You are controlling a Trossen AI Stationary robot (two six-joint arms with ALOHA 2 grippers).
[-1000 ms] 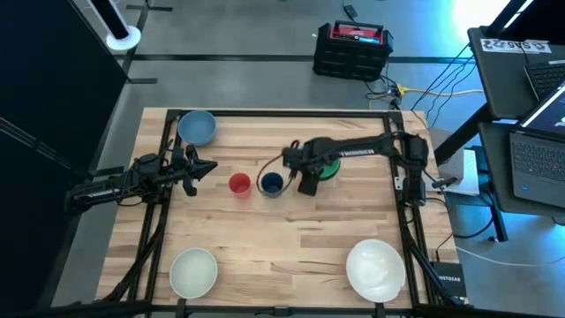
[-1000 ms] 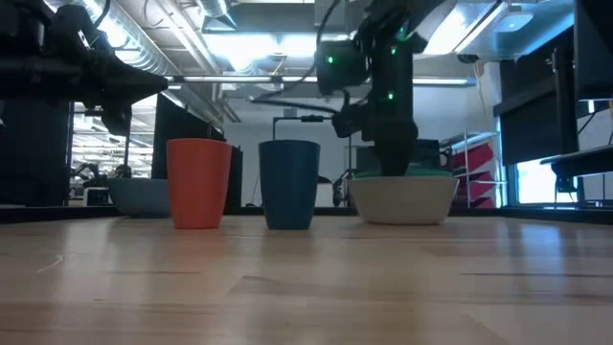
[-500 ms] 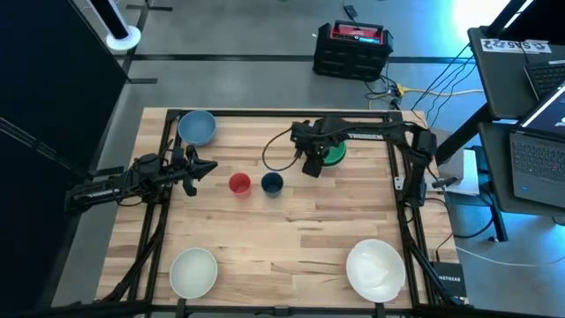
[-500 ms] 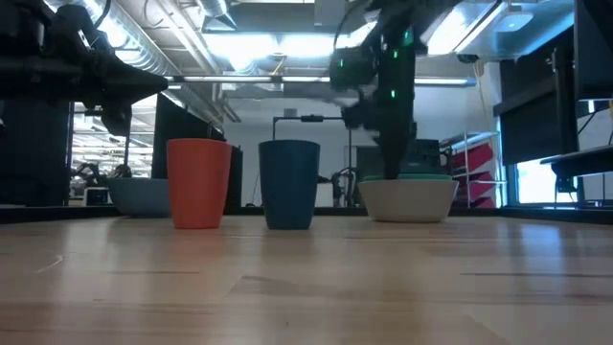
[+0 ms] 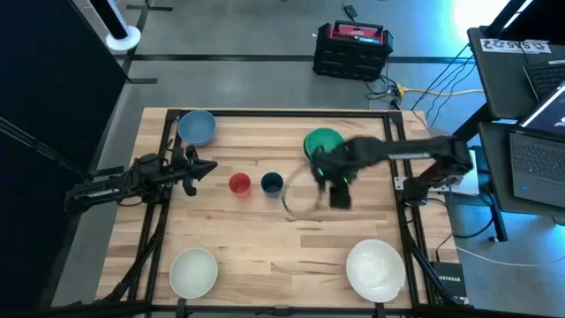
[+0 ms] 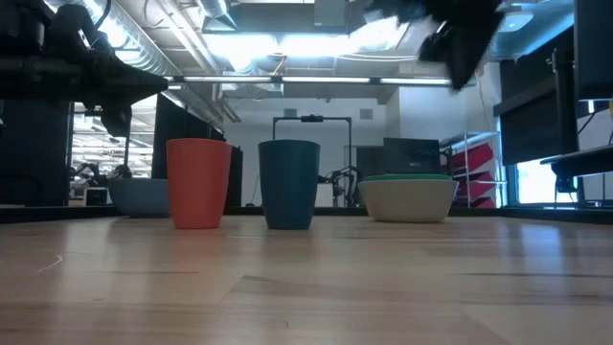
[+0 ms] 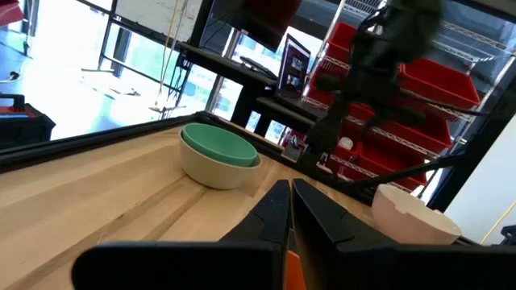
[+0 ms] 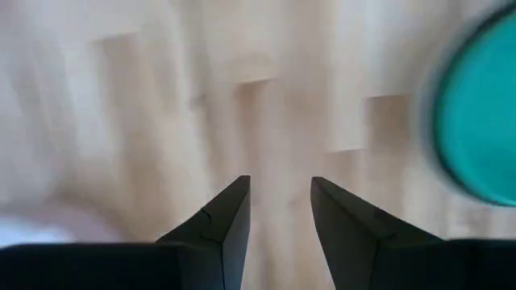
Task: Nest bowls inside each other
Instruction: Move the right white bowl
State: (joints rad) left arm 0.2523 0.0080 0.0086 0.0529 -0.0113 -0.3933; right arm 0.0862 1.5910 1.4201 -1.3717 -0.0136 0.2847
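Observation:
The green bowl [image 5: 323,141] sits nested in the pale grey bowl [image 6: 410,201] at the far right of the table. The red cup [image 5: 239,184] and the navy cup [image 5: 271,183] stand side by side at mid-table. A light blue bowl [image 5: 197,127] rests at the far left, and two white bowls [image 5: 193,272] [image 5: 376,269] sit along the near edge. My right gripper [image 8: 278,181] hangs open, high over bare wood, nearer than the green bowl [image 8: 476,121]. My left gripper [image 7: 289,211] waits shut at the table's left side.
Black frame rails [image 5: 399,190] run along the table's sides. Bare wood lies between the cups and the near white bowls. Off the table stand a red and black case [image 5: 353,49] beyond the far edge and laptops [image 5: 538,159] to the right.
My right gripper has risen from the green bowl and swung toward the table's near edge, fast enough to blur. The green bowl stays nested in the pale grey bowl. That stack now sits a little farther toward the far edge than a second ago.

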